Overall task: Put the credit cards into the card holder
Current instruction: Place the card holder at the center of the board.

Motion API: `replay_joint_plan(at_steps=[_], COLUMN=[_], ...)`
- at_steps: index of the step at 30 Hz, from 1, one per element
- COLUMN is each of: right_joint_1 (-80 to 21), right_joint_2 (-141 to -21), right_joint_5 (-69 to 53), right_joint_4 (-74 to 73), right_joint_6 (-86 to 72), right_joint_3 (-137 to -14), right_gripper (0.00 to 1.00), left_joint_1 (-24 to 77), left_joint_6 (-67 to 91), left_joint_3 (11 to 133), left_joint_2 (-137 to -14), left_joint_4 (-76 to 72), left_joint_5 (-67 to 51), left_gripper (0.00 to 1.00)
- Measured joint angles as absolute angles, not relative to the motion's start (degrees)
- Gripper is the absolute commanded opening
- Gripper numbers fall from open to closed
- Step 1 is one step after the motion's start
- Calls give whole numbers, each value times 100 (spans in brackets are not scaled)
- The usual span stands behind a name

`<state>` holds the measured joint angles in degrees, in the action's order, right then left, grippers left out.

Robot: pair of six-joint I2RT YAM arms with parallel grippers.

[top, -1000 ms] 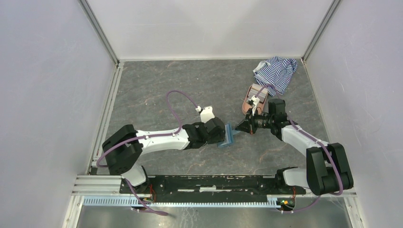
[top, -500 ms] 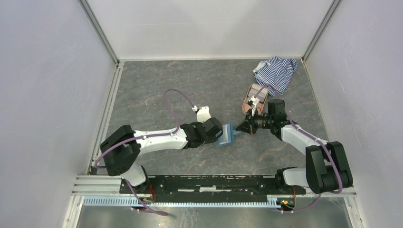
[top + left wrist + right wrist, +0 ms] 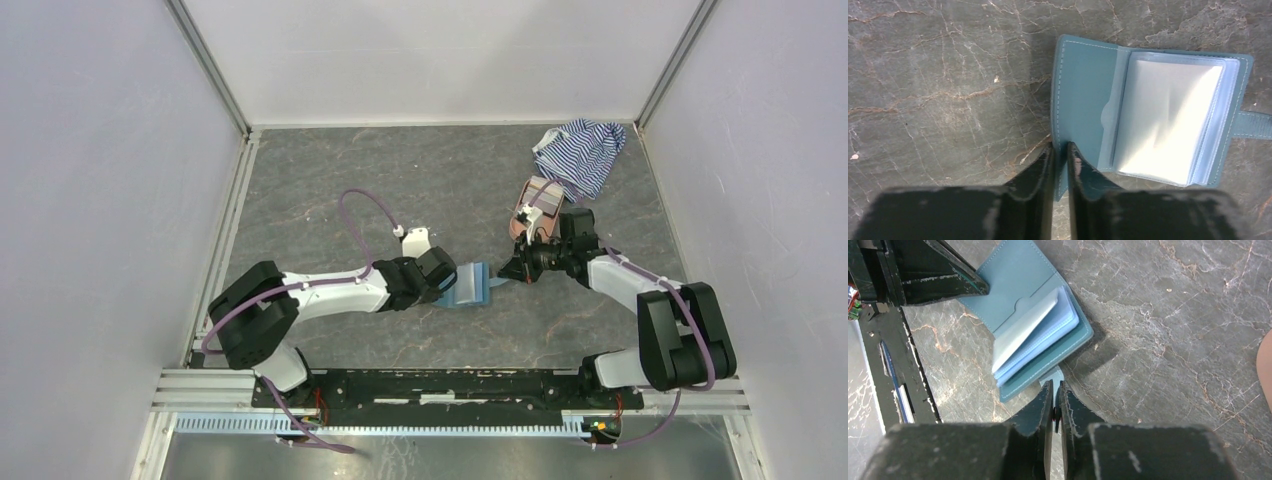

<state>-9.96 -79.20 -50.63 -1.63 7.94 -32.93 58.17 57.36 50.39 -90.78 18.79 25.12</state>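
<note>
Left arm (image 3: 330, 291) and right arm (image 3: 625, 283) reaching low inward, left hand (image 3: 452, 284) and right hand (image 3: 503, 270) facing, fingers (image 3: 1040, 175) pinched nearly together

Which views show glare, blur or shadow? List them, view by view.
Left wrist: glare whitens the card holder's clear sleeves; near jaws blurred. Right wrist: card holder throws a dark shadow on the table. Top external: even, soft light.

The card holder (image 3: 1083, 100) is teal-blue with a line of pale stitching along its edge. Its inner sleeves (image 3: 1168, 115) run from whitish to pale blue. The table (image 3: 400, 170) is dark grey, marbled with tan and white veins. In the upper right of the top view are a blue-and-white striped cloth (image 3: 582, 150) and a pink case (image 3: 527, 200). The left gripper (image 3: 1060, 150) and right gripper (image 3: 1054, 387) are black.
</note>
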Motion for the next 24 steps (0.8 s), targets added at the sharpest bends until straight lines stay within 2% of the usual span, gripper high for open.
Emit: replay_joint_plan(at_steps=[1, 2, 8, 24], right_joint_1=[-996, -996, -996, -996], right_joint_2=[-7959, -7983, -8027, -7846], right_joint_5=[-5048, -5037, -5002, -3962], right_joint_4=[-196, -231, -318, -674], right_joint_6=[816, 829, 915, 1186], right_joint_3=[-3310, -3321, -3345, -3524], right_gripper=[19, 22, 32, 38], left_joint_1=[5791, 5758, 5599, 5583], left_joint_6=[5732, 5701, 5690, 5489], left_joint_3=[5015, 4978, 4742, 4274], left_joint_2=[-9078, -9078, -9072, -8377], left_joint_4=[1850, 1796, 1468, 510], left_joint_5=[2486, 2445, 2180, 1520], left_gripper=[4, 2, 2, 2])
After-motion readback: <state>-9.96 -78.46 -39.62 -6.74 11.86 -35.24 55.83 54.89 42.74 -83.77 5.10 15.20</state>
